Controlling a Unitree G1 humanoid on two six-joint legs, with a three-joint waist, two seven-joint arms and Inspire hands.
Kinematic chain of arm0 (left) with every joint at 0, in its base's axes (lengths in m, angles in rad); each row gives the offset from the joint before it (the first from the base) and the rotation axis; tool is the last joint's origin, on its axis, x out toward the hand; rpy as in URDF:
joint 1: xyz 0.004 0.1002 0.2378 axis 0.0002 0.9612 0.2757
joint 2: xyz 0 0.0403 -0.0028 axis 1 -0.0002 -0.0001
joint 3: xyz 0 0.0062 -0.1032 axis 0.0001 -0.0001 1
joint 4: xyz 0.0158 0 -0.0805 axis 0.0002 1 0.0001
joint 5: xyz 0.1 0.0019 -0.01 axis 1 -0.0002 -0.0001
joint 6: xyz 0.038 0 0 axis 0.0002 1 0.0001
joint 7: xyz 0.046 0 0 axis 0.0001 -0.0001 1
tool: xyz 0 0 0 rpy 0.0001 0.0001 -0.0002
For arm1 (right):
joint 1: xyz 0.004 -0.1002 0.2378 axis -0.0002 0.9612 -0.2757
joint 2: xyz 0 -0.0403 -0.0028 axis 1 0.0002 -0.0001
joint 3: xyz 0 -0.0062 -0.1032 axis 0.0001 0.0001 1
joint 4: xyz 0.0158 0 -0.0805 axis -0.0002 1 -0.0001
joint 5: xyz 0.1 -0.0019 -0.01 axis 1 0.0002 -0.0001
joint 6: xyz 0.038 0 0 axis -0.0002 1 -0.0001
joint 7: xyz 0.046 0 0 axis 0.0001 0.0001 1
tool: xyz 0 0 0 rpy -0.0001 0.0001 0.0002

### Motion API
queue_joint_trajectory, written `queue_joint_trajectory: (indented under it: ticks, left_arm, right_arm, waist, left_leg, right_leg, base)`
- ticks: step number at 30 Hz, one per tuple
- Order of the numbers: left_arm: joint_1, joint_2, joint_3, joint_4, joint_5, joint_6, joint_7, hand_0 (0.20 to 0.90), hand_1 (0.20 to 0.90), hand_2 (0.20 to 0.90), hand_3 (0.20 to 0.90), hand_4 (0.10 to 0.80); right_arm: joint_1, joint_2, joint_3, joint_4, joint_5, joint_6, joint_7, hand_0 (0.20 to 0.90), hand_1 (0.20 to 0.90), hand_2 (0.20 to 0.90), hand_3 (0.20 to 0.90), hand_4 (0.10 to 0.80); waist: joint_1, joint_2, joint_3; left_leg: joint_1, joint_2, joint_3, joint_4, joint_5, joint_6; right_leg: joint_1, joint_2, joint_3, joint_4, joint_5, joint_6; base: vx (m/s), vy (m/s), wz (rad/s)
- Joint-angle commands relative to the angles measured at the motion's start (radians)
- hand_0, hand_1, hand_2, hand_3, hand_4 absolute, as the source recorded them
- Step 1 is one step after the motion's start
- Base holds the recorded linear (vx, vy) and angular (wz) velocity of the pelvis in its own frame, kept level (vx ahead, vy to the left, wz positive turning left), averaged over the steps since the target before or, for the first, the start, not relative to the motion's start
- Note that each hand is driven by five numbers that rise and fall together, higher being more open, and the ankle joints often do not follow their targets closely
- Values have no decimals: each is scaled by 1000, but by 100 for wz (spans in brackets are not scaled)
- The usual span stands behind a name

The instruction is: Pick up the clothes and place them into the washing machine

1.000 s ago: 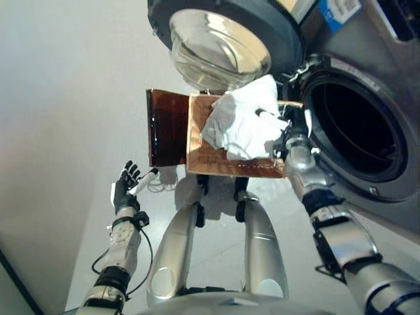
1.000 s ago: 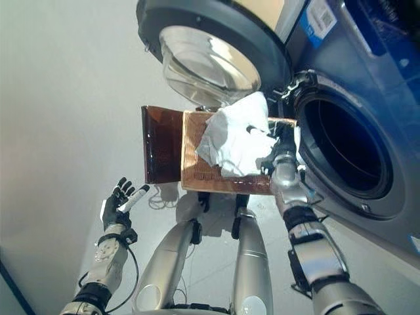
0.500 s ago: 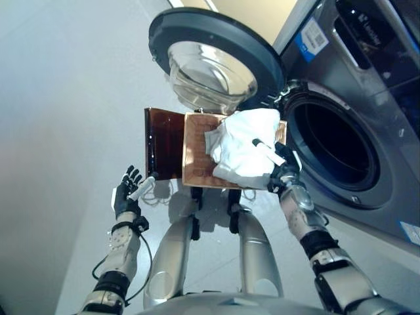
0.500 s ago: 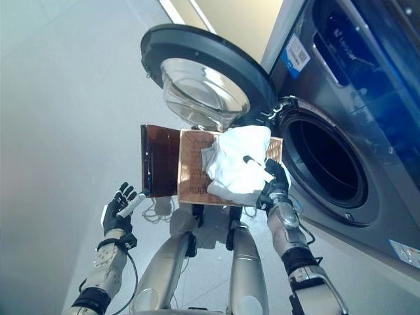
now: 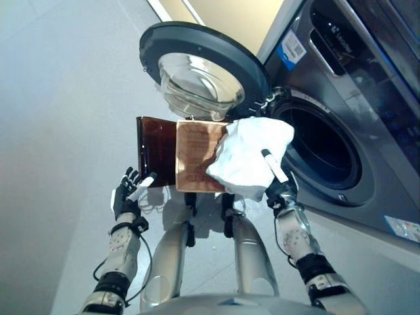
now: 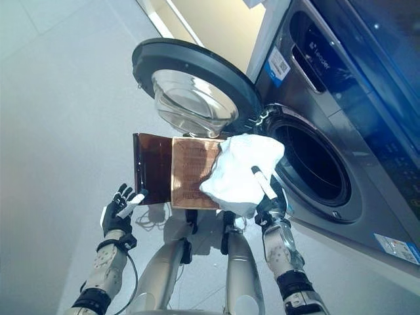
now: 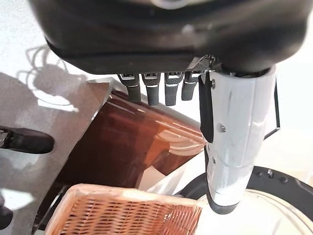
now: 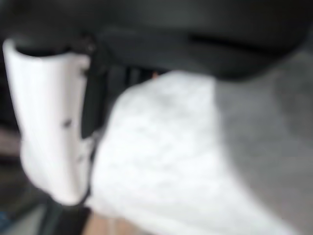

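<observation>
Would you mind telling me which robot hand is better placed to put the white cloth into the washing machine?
The right robot hand: it already grips the white cloth beside the washing machine's open drum. The left robot hand hangs open and empty, across the basket from it.

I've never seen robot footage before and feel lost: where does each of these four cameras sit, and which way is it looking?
Left eye, right eye: on the head, looking down at the white cloth, wicker basket and open washing machine; both arms show.
Left wrist: on the left arm, along the open left hand at the basket.
Right wrist: along the right hand gripping the cloth.
Shared: cloth, basket.
</observation>
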Motion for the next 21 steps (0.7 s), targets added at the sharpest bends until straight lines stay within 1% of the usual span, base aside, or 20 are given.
queue_joint_trajectory:
  ticks: [1,4,7,11,15,16,19,21]
  left_arm:
    - [58,5,28,-10,-20,-89,-14,900,900,900,900,800]
    - [61,5,31,-16,-24,-94,-14,900,900,900,900,800]
    - [63,0,35,-15,-39,-103,-14,900,900,900,900,800]
    - [69,-5,33,-16,-56,-111,-17,900,900,900,900,800]
    - [65,-3,25,-14,-57,-114,-18,900,900,900,900,800]
    - [61,-1,21,-16,-54,-113,-19,900,900,900,900,800]
    - [57,-1,16,-27,-46,-112,-22,900,900,900,900,800]
    - [52,7,17,-37,-24,-111,-23,900,900,900,900,800]
  right_arm:
    - [69,6,-45,-157,101,-104,133,200,200,200,200,300]
    - [108,19,-62,-164,148,-105,160,200,200,200,200,300]
    - [138,58,-90,-170,244,-111,199,200,200,200,200,300]
    - [160,78,-110,-172,293,-118,214,200,200,200,200,300]
    - [183,61,-84,-170,265,-109,222,200,200,200,200,300]
    - [190,48,-70,-168,248,-100,225,200,200,200,200,300]
    - [201,32,-51,-159,225,-85,231,200,200,200,200,300]
    - [225,14,-28,-154,205,-59,249,200,200,200,200,300]
  waist:
    - [-2,16,-98]
    - [-10,16,-99]
    - [-17,20,-97]
    - [-23,22,-94]
    - [-27,22,-95]
    - [-28,21,-99]
    - [-30,20,-101]
    - [-34,15,-108]
  left_leg:
    - [-21,-2,12,13,-47,-66]
    - [-26,-2,13,16,-48,-66]
    - [-31,-3,15,17,-49,-67]
    - [-36,-2,18,22,-49,-67]
    - [-39,-2,20,25,-50,-69]
    - [-27,-3,14,25,-70,-75]
    - [-25,-2,16,26,-71,-76]
    - [-22,1,19,25,-71,-78]
  right_leg:
    - [31,7,-16,-142,87,19]
    - [27,8,-14,-139,86,18]
    - [23,9,-12,-138,85,17]
    - [18,9,-9,-135,86,16]
    - [15,11,-5,-134,88,16]
    - [26,12,0,-131,68,22]
    - [28,12,-2,-130,69,22]
    - [34,13,-1,-134,70,22]
  base:
    - [0,0,0]
    - [1,1,-2]
    - [-2,5,-3]
    - [-10,1,-3]
    - [15,0,0]
    - [65,1,-2]
    - [23,-1,0]
    - [-1,-13,-3]
